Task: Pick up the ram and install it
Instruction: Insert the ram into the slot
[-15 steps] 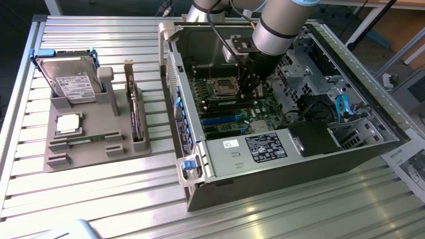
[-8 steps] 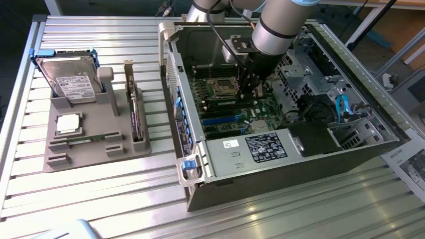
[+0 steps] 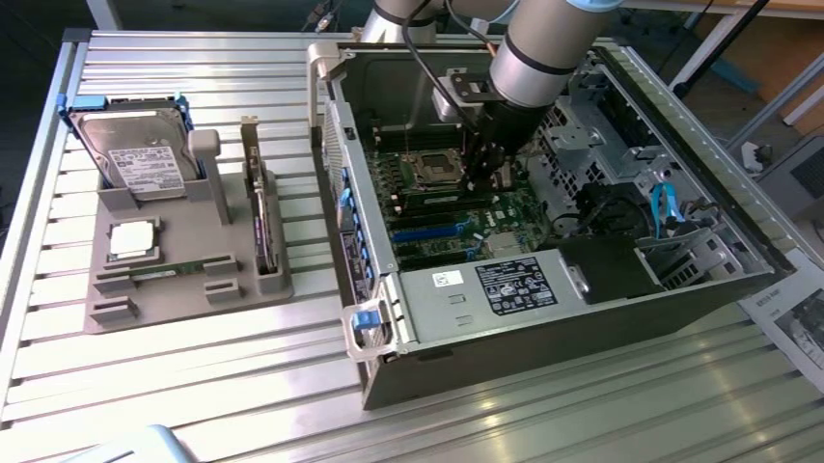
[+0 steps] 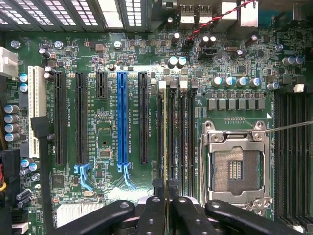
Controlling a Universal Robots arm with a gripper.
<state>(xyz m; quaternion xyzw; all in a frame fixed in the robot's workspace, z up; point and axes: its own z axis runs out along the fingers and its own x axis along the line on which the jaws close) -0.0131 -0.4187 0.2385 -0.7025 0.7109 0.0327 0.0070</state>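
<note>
My gripper (image 3: 487,181) reaches down into the open computer case (image 3: 386,318), over the motherboard (image 3: 445,217) beside the processor socket (image 4: 234,166). In the wrist view the ram (image 4: 169,142) shows edge-on as a thin yellow-green strip. It runs along the second of the black memory slots (image 4: 182,142), in line with my gripper (image 4: 167,197). The black fingers (image 4: 152,208) stand close together on either side of the strip's near end, shut on it. How deep the stick sits in the slot I cannot tell.
A grey tray (image 3: 129,313) at the exterior view's left holds a hard drive (image 3: 139,159), a square silver chip (image 3: 133,238) and an upright dark card (image 3: 261,227); a slim green strip (image 3: 180,271) lies in its front groove. Drive cages and blue cables (image 3: 663,207) crowd the case's right side.
</note>
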